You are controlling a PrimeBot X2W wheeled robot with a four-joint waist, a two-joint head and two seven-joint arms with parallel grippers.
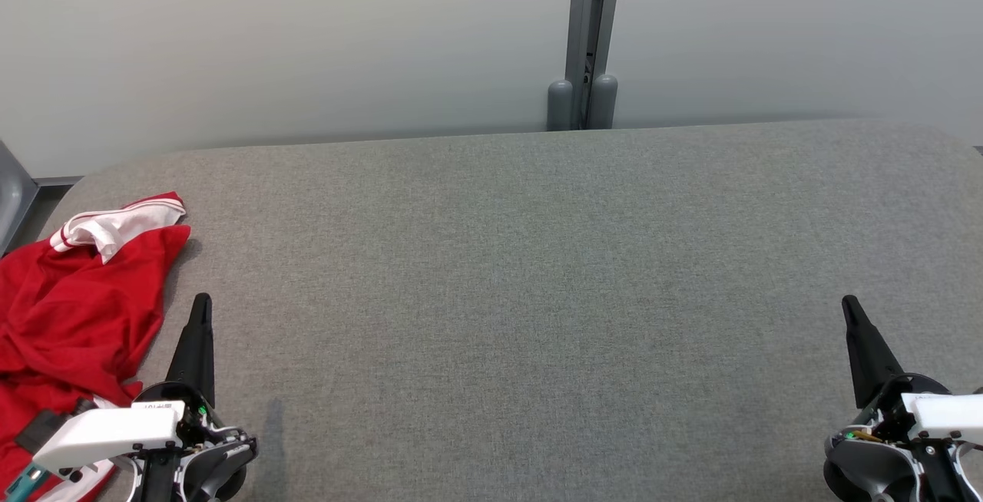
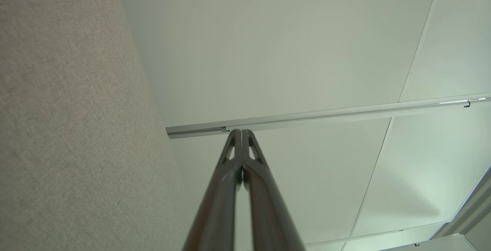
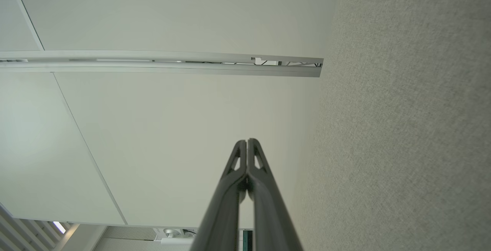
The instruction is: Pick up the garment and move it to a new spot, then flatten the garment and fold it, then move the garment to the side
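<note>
While the left pincer (image 1: pixel 201 308) and right pincer (image 1: pixel 851 310) sit closed and empty, we judge pickup pending; next, open the left pincer over the near-left garment (image 1: pixel 69 310).

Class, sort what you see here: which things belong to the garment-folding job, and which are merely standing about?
Belongs to the job: red garment; left gripper and right gripper, both shut; grey table.
Just there: pale wall; metal post behind the table.

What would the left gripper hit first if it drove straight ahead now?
Probably nothing on the table: the left gripper points past the red garment toward the wall, near its metal rail; depth unclear.
</note>
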